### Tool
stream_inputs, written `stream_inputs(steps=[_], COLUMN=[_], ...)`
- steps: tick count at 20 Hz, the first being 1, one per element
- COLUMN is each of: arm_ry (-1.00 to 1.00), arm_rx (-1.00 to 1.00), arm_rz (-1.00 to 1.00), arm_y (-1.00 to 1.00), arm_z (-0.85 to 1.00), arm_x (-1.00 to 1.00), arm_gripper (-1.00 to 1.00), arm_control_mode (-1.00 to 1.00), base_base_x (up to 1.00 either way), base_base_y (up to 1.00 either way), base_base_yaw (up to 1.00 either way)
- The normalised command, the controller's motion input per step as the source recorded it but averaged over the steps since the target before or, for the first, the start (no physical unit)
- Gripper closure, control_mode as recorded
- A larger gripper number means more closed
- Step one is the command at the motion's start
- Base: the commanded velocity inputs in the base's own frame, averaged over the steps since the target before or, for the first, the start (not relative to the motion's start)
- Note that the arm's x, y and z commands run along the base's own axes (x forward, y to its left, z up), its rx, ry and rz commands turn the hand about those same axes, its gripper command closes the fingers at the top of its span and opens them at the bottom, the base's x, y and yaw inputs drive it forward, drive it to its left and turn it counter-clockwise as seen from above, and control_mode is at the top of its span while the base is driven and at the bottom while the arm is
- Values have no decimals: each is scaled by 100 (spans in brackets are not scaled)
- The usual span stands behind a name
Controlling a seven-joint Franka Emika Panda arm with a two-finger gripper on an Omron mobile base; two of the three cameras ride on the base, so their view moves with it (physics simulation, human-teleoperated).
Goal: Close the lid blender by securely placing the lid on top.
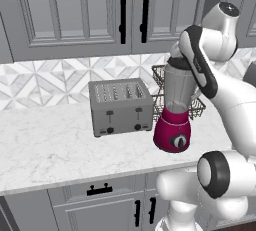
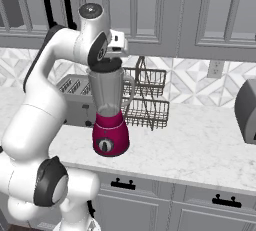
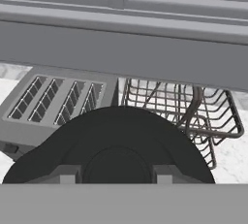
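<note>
Magenta marks the rounded base of the blender [image 1: 172, 132], which stands on the white marbled surface [image 1: 50, 150] near its front edge, with a dark round dial facing forward. Its tall clear grey jar rises upright from that base, with the handle showing on the right side in the right base view. Seen from the left base camera, the grey toaster [image 1: 121, 106] sits at about 9 o'clock from the blender, near but apart. A dark wire rack [image 2: 147, 100] stands behind the jar at roughly 1 o'clock in the right base view, toward the tiled wall.

The black lid [image 2: 106, 65] is at the jar's rim, directly over the blender's mouth. Whether it is fully seated or just touching the rim cannot be told from these angles. The end effector [image 2: 107, 61] is directly above the jar, pointing down, and its fingers are pinching the lid, set wide apart on either side of the raised middle part. In the hand view the lid [image 3: 112, 150] is a broad dark disc at 6 o'clock, with the toaster's slots at 10 o'clock and the wire rack at 2 o'clock beyond it. Grey cabinet doors [image 1: 75, 10] run along the wall above.
</note>
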Motion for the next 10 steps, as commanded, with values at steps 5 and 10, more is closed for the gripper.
stream_inputs(steps=[5, 10], arm_ry=[-1, -1], arm_rx=[0, 0], arm_rz=[0, 0], arm_y=[0, 2], arm_z=[-16, -10], arm_x=[0, 1], arm_gripper=[100, 100], arm_control_mode=[-100, -100], base_base_x=[0, 0], base_base_y=[0, 0], base_base_yaw=[0, 0])
